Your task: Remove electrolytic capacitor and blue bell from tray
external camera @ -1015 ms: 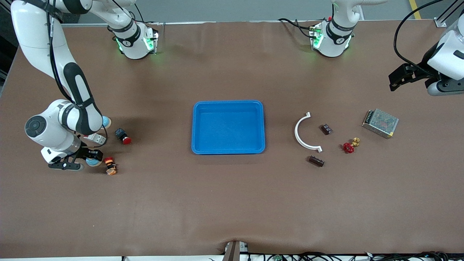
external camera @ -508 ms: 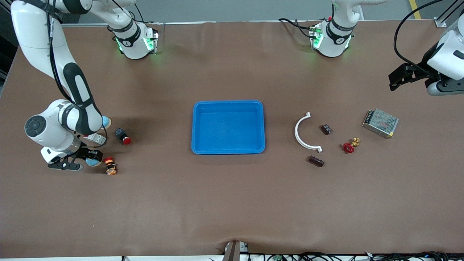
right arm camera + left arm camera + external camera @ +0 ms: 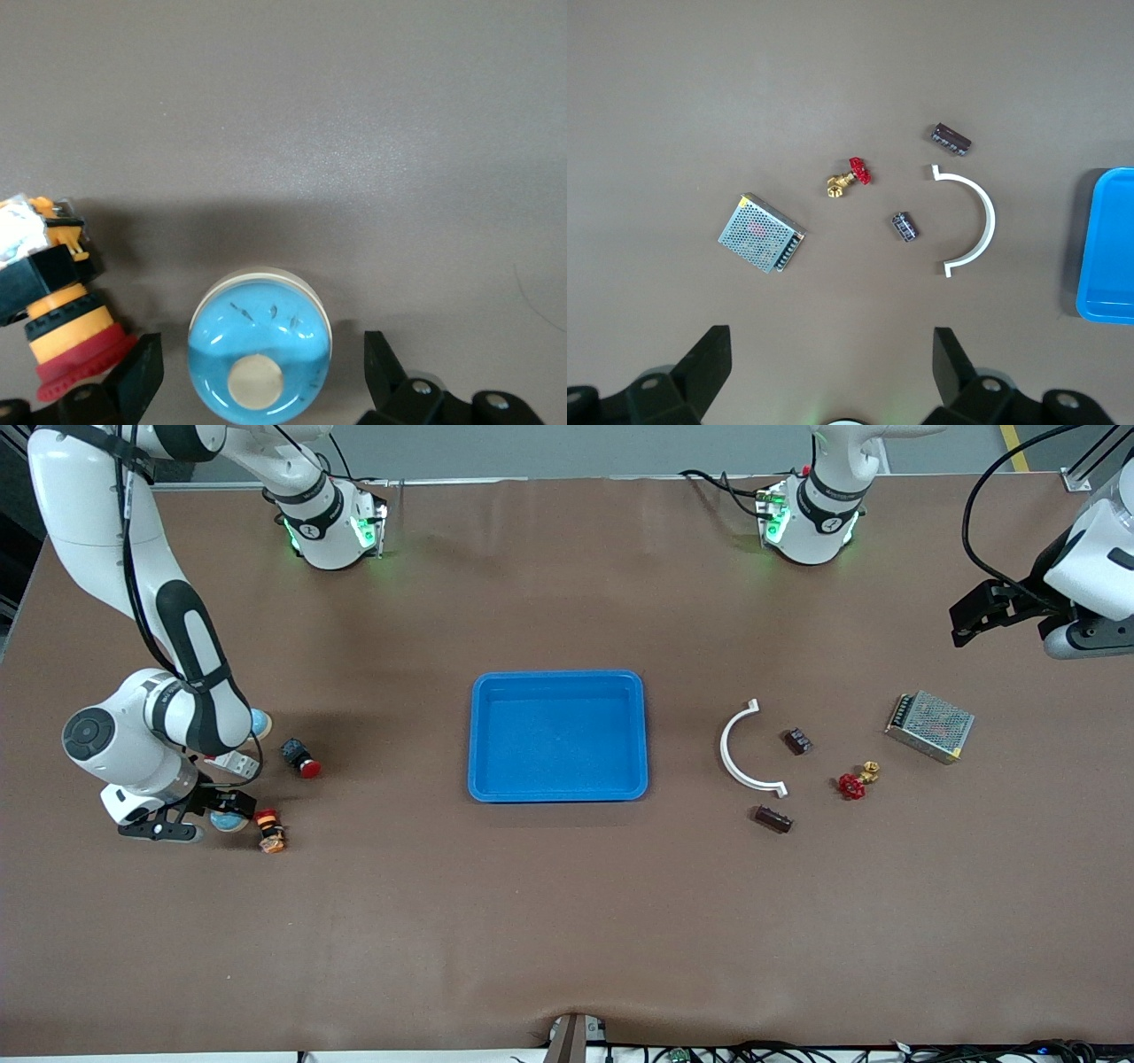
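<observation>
Lifting the right gripper [image 3: 257, 376] straight up, jaws apart (left gripper [image 3: 831, 365] waits, also apart), would spare the blue bell [image 3: 260, 345].

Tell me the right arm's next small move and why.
Probably lift the right gripper straight up. Its fingers stand open on either side of the blue bell, which rests on the table beside the red-and-orange push button, well outside the tray. The tray looks empty, so retreating seems right. The left gripper waits open over the power supply.
</observation>
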Motion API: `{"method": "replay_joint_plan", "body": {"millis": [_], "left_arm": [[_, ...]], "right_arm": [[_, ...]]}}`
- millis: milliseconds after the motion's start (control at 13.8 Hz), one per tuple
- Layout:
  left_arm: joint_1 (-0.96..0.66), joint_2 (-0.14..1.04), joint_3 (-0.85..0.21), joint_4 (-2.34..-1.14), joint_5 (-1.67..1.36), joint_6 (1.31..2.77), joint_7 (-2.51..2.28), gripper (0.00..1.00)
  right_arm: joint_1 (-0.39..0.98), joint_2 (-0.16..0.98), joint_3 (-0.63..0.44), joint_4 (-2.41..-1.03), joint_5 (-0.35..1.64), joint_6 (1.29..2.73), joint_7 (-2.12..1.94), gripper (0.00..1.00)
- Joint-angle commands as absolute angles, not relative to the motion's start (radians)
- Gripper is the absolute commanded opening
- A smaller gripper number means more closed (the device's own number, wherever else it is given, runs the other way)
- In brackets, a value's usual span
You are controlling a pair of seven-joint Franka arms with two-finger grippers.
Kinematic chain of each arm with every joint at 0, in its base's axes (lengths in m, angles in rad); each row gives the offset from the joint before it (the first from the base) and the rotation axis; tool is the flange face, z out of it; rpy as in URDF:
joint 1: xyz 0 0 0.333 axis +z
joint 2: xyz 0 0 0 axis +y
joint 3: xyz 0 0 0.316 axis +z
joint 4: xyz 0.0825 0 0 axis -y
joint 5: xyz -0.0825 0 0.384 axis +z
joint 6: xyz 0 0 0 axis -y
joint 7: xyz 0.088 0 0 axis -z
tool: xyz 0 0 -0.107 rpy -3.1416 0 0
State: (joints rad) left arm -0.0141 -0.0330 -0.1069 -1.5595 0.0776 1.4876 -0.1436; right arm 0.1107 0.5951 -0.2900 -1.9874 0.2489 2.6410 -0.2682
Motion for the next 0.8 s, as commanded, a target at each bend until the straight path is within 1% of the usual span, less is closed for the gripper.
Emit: {"method": "replay_joint_plan", "body": {"millis": [0, 290, 435, 580, 725], "left_arm": [[-0.009, -0.058, -0.106, -1.575, 0.057, 1.482, -0.146, 1.00], [-0.011, -0.057, -0.106, -1.574, 0.055, 1.483, -0.146, 1.00], [-0.011, -0.057, -0.106, -1.574, 0.057, 1.483, -0.146, 1.00], [-0.011, -0.058, -0.106, -1.574, 0.055, 1.483, -0.146, 1.00], [-0.011, -0.058, -0.106, -1.574, 0.055, 1.482, -0.146, 1.00]], "right_arm": [[0.095, 0.577, -0.272, -1.970, 0.267, 2.619, -0.288, 1.00], [0.087, 0.560, -0.282, -1.817, 0.256, 2.381, -0.296, 1.00], [0.060, 0.564, -0.287, -1.749, 0.249, 2.317, -0.299, 1.00], [0.028, 0.566, -0.287, -1.695, 0.249, 2.292, -0.319, 1.00], [0.012, 0.561, -0.288, -1.610, 0.247, 2.182, -0.319, 1.00]]}}
